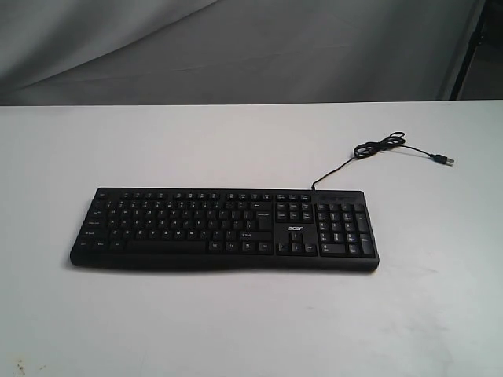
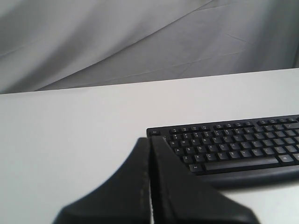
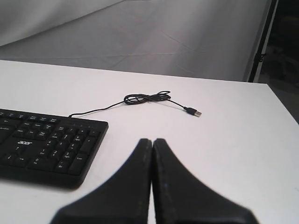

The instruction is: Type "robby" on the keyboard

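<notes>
The left gripper [image 2: 150, 141] and the right gripper [image 3: 152, 141] each have fingers pressed together and hold nothing. They hover off the left and right ends of the keyboard [image 1: 224, 228], which lies flat mid-way across the bench [image 1: 236, 330]. Such blunt tips could well press two neighbouring keys at once, or shove the keyboard askew.

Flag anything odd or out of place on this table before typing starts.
The USB cable of the keyboard is not plugged in: its plug lies loose on the table beyond the number-pad end, with the slack bunched in a small tangle. Typing would likely register nowhere. The keyboard itself lies flat and looks undamaged.
</notes>
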You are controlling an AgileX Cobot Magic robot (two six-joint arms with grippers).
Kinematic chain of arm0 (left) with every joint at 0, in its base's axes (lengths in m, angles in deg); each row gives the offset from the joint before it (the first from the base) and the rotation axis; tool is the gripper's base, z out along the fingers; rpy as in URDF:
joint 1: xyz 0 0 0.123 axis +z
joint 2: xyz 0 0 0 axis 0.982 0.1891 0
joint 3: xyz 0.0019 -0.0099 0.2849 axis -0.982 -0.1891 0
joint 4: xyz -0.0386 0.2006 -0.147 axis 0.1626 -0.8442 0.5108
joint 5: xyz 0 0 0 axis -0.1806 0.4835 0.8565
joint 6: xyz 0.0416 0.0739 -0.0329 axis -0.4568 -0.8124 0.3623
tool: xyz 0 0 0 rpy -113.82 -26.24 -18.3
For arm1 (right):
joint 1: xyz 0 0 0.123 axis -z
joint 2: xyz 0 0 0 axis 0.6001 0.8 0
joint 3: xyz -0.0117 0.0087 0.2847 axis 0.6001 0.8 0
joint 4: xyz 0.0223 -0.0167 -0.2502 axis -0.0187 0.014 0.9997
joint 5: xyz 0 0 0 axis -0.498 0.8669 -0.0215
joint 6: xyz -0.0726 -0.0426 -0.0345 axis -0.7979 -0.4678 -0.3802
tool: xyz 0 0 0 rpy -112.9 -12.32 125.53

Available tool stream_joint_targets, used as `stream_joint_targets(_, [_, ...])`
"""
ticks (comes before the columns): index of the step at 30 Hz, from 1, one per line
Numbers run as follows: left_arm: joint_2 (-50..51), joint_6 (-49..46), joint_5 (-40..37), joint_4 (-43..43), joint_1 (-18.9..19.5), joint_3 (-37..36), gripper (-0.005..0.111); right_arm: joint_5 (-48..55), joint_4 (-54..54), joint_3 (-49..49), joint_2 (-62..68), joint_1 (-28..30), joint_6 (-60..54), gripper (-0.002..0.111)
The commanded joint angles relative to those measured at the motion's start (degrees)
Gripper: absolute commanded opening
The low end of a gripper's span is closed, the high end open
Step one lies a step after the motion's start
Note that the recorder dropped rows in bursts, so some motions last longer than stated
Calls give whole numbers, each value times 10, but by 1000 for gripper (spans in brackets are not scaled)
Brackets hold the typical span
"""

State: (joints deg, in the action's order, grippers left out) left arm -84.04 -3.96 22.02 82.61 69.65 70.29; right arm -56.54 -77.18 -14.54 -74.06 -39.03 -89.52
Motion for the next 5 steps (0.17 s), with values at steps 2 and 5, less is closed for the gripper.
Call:
stream_joint_targets(2, [-2,2,4,-3,-4,-2,0,0,-2,2,-3,4,0,0])
stream_joint_targets(5, [-2,2,4,-3,-4,-2,0,0,-2,2,-3,4,0,0])
